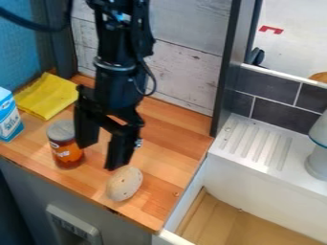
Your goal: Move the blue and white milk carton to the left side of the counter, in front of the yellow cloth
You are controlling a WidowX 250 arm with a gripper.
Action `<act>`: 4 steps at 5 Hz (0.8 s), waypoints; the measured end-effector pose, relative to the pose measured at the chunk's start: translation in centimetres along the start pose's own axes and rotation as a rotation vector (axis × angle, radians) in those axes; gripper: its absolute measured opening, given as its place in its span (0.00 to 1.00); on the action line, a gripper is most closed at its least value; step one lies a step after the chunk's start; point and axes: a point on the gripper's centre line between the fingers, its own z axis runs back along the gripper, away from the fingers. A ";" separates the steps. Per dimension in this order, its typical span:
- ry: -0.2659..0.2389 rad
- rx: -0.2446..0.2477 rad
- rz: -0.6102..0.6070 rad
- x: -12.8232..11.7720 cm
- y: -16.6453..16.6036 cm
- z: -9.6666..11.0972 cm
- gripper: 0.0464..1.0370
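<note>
The black gripper (102,154) hangs over the wooden counter, its two fingers spread apart with nothing held between them. Its left finger is beside a jar (66,147) with a grey lid and orange-brown contents, which stands upright; whether they touch I cannot tell. Just below the right finger's tip lies a pale, speckled, oval object (125,183), like a potato or small bread, near the counter's front edge.
A yellow cloth (46,95) lies at the back left, with a blue and white carton (8,117) at the left edge. Right of the wooden counter (167,155) are a white sink (268,203) with a ridged ledge and a grey-white object (319,155). A dark post (227,72) rises behind.
</note>
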 end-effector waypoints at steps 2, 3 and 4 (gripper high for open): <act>0.003 0.000 0.006 0.0 0.0 0.0 0.96; 0.003 -0.002 0.006 0.0 0.0 0.0 0.96; 0.003 0.000 0.006 0.0 0.0 0.0 0.96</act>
